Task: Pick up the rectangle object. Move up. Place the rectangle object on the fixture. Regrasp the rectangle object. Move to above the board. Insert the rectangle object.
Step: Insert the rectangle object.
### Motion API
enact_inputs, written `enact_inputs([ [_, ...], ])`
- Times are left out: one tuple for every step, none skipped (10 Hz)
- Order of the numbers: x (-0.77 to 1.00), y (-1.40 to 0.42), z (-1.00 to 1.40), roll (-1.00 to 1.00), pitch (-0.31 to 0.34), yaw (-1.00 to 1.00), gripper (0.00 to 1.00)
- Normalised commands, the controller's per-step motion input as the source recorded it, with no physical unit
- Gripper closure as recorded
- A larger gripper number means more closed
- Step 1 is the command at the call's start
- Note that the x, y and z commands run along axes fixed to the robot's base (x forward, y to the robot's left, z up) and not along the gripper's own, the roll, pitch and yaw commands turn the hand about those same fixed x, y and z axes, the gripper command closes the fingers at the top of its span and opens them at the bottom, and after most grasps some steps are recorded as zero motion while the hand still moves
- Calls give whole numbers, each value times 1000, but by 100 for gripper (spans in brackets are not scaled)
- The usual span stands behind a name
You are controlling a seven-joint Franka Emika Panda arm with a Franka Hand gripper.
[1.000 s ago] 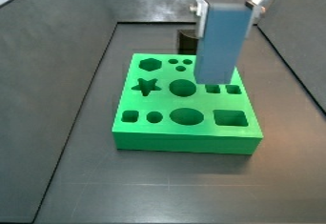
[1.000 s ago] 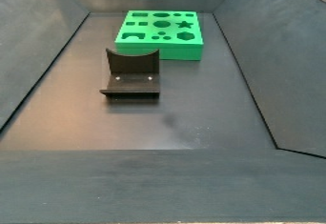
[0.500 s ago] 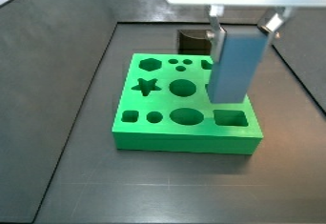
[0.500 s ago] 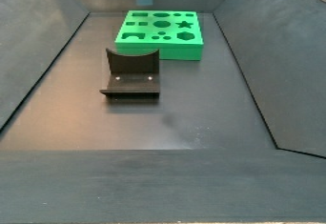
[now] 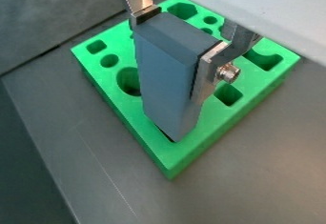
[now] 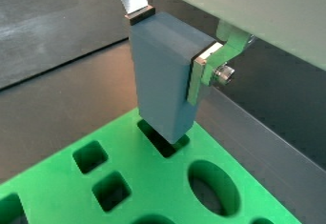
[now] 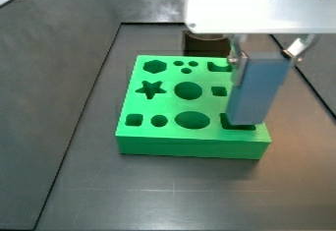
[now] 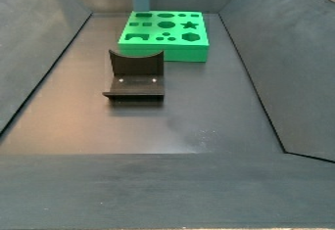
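Tool [image 5: 178, 39] clamped on the upper end of the rectangle object [image 5: 173, 75], silver plates pressed flat against two opposite faces, block hanging upright and long axis vertical. Held high on the block, presumably to leave the lower part free to enter a hole without the fingers [image 6: 208, 68] meeting the green surface. Lower end right at the rectangular slot [image 6: 163, 138] near one edge of the board [image 7: 164, 137]; in a wrist view the tip seems just at or slightly inside the opening, though how deep cannot be told. In a side view the block [image 7: 257, 89] stands over the slot at the near right corner of the slab, faces squared with the board's edges, so alignment looks good for a straight downward push. Judged step: insertion under way, release not yet due. Main risk: a slight tilt or offset jamming the block on the slot's rim. Beyond the board, the fixture [image 8: 135, 75] sits well apart on the dark floor [image 8: 183, 126], bare, its notch holding nothing.
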Motion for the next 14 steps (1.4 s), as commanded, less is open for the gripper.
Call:
enact_inputs([
  [11, 0, -77, 103, 16, 0, 100],
  [0, 86, -183, 87, 0, 0, 100],
  [0, 29, -191, 41, 0, 0, 100],
  [0, 0, -131, 4, 0, 0, 100],
  [0, 0, -91, 0, 0, 0, 100],
  [0, 0, -120, 0, -4, 0, 100],
  [-20, 0, -80, 0, -13, 0, 100],
  [0, 0, -106, 0, -11, -20, 100],
  [0, 0, -111, 0, 0, -134, 100],
  [0, 0, -111, 0, 0, -311, 100],
  [0, 0, -154, 0, 0, -409, 100],
  [0, 0, -109, 0, 0, -394, 100],
  [0, 0, 0, 0, 0, -91, 100],
  [0, 0, -29, 0, 0, 0, 100],
])
